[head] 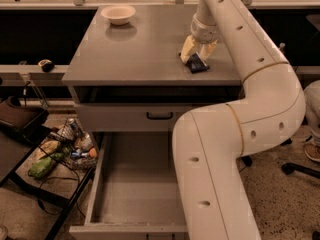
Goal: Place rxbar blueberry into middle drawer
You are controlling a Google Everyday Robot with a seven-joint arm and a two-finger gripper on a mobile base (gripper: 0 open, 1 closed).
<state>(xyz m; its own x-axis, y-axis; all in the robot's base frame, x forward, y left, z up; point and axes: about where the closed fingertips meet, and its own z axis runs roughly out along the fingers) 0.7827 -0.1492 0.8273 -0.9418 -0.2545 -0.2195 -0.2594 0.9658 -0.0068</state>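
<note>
Camera view: snack bar (198, 65), flat on surface (130, 49); likely light, thin, slick-wrapped. Claw (197, 57) spread astride it, gripping nothing. Pinch across narrow sides. Destination: open drawer (135, 184).

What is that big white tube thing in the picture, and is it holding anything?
The white tube is a robot's arm. There is only one camera view, looking down from above along that arm; where the camera is mounted I cannot say. At the arm's far end is its gripper, lowered onto the grey cabinet top, right at a small dark blue snack bar, the rxbar blueberry. Whether it grips the bar I cannot tell. A pale bowl stands near the top's far left corner. Below the top is a drawer front with a black handle, and under it the middle drawer is pulled open; the bar is meant to go there. A cluttered cart stands to the left.
</note>
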